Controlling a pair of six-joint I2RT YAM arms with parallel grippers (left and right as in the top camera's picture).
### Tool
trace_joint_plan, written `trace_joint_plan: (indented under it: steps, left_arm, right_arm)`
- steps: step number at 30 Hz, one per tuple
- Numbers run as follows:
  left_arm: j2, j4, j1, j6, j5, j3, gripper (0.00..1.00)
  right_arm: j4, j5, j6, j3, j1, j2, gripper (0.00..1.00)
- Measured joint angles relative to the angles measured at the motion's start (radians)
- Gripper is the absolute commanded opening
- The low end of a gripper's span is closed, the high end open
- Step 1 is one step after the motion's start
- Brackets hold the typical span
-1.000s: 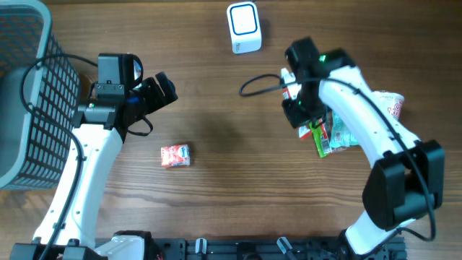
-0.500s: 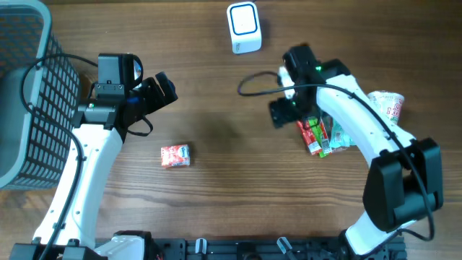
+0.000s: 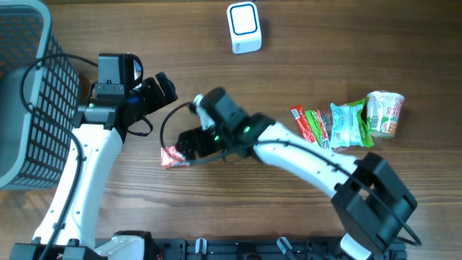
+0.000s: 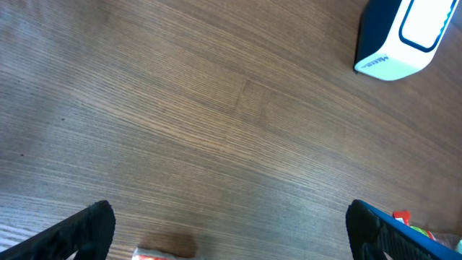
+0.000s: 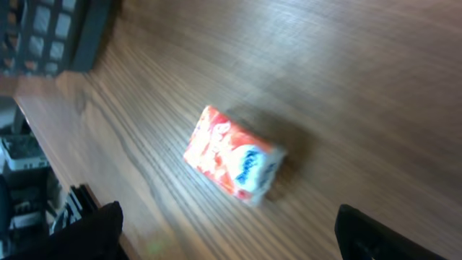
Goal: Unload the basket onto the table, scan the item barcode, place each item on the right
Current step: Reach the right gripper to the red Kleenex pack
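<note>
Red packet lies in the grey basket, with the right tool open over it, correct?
Not in the basket: the red packet lies on the table, as the right wrist view shows. The right tool is open over it.

The left arm [image 3: 92,155] reaches forward with the left gripper [image 3: 160,88] spread wide. The right arm [image 3: 303,155] stretches far leftward, the right gripper [image 3: 189,144] low, its fingers wide apart.
</note>
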Motion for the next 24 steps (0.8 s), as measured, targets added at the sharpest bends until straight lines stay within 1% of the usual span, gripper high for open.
trace_joint_plan:
  steps: [3, 6, 8, 9, 11, 12, 14, 18, 20, 24]
  left_arm:
    - [0.0, 0.001, 0.0, 0.0, 0.0, 0.0, 1.0]
    - [0.0, 0.0, 0.0, 0.0, 0.0, 0.0, 1.0]
    - [0.0, 0.0, 0.0, 0.0, 0.0, 0.0, 1.0]
    - [0.0, 0.0, 0.0, 0.0, 0.0, 0.0, 1.0]
    - [0.0, 0.0, 0.0, 0.0, 0.0, 0.0, 1.0]
    - [0.0, 0.0, 0.0, 0.0, 0.0, 0.0, 1.0]
    - [0.0, 0.0, 0.0, 0.0, 0.0, 0.0, 1.0]
    - [0.0, 0.001, 0.0, 0.0, 0.0, 0.0, 1.0]
    - [0.0, 0.0, 0.0, 0.0, 0.0, 0.0, 1.0]
    - [0.0, 0.0, 0.0, 0.0, 0.0, 0.0, 1.0]
  right_arm:
    - [0.096, 0.073, 0.063, -0.015, 0.072, 0.01, 0.97]
    - [0.132, 0.156, 0.111, -0.015, 0.119, 0.046, 0.98]
    - [0.166, 0.187, 0.118, -0.015, 0.127, 0.083, 0.97]
    - [0.175, 0.202, 0.121, -0.015, 0.129, 0.107, 0.95]
    - [0.183, 0.219, 0.128, -0.016, 0.129, 0.15, 0.79]
    - [0.181, 0.224, 0.134, -0.016, 0.129, 0.169, 0.69]
    - [0.167, 0.23, 0.134, -0.016, 0.129, 0.18, 0.58]
    - [0.133, 0.276, 0.14, -0.017, 0.129, 0.18, 0.56]
    - [0.075, 0.326, 0.14, -0.017, 0.129, 0.17, 0.55]
    - [-0.053, 0.473, 0.14, -0.018, 0.13, 0.083, 0.54]
